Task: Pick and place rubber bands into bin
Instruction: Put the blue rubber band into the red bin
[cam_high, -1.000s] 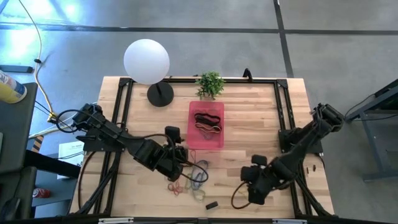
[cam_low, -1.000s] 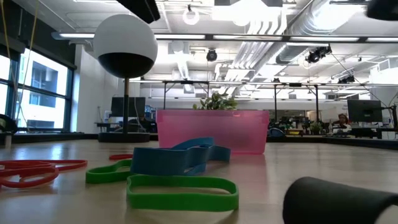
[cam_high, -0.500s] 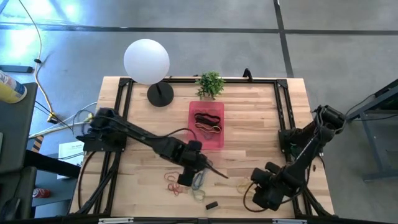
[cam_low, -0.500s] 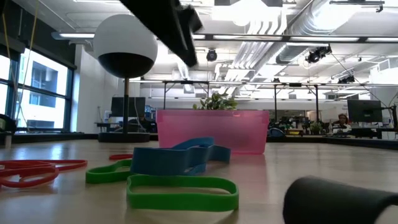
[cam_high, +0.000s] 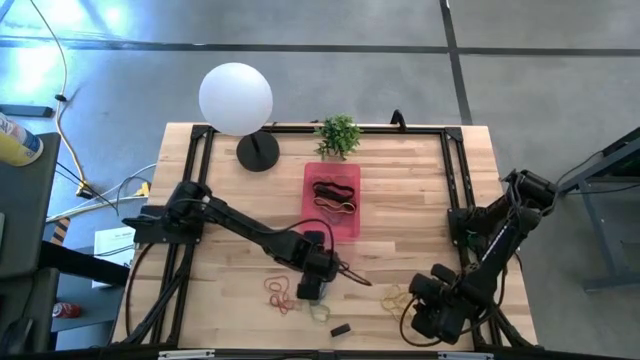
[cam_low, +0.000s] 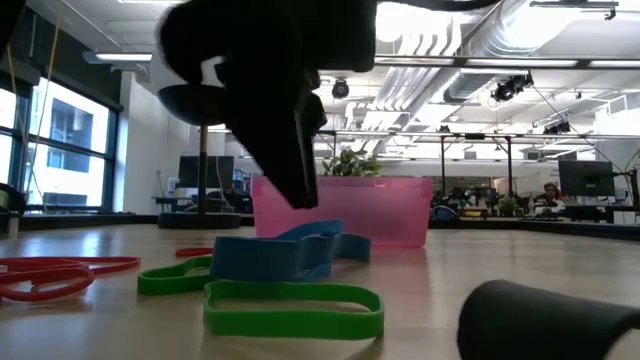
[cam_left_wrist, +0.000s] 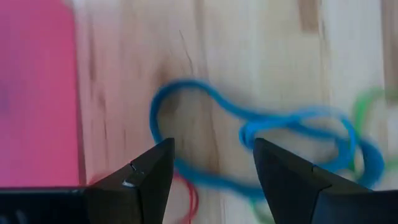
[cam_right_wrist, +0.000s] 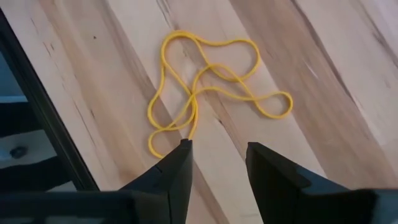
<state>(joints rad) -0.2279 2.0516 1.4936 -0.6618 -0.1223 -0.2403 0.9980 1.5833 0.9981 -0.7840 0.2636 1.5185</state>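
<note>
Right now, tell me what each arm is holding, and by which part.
Nothing is held. The left gripper hangs open over the blue rubber band, and the right gripper is open above the yellow rubber bands, touching neither.

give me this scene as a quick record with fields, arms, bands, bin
left gripper: open, over the blue rubber band near the bin's front
right gripper: open, empty, above the yellow rubber band
bin: pink, holds some bands already
loose bands: blue, green, red, yellow on the table
other: plant, lamp
</note>
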